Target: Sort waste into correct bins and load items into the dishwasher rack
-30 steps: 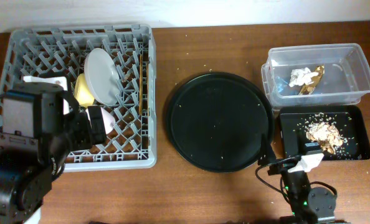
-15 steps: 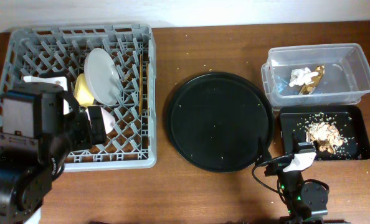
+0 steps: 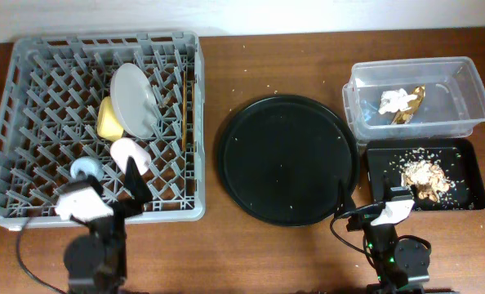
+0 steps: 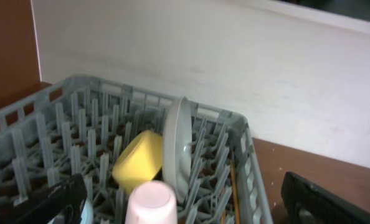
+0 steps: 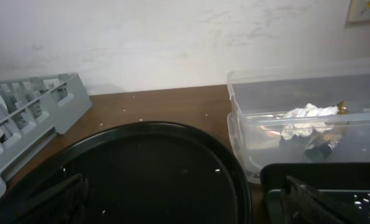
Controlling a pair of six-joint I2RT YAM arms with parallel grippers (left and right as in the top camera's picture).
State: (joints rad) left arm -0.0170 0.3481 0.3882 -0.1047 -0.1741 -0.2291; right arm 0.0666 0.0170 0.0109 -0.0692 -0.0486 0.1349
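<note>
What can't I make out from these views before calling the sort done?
- chopsticks: overhead, too thin among the rack pegs to count.
- blue cup: overhead, partly behind a left gripper finger; upright or inverted unclear.
- food leftovers: right wrist view, cut off by the bottom edge.

Both arms are black. From overhead, the left arm (image 3: 95, 255) at seven o'clock carries a white block (image 3: 77, 198) on top, and a thin black cable (image 3: 18, 257) curves off at its nine o'clock. The right arm (image 3: 399, 255) at five o'clock wears a smaller white cap (image 3: 393, 211), a looping black lead (image 3: 349, 214) and a tiny green light (image 3: 387, 260). The left fingers (image 4: 48, 200) and right fingers (image 5: 322, 202) are matte black and tapered.
</note>
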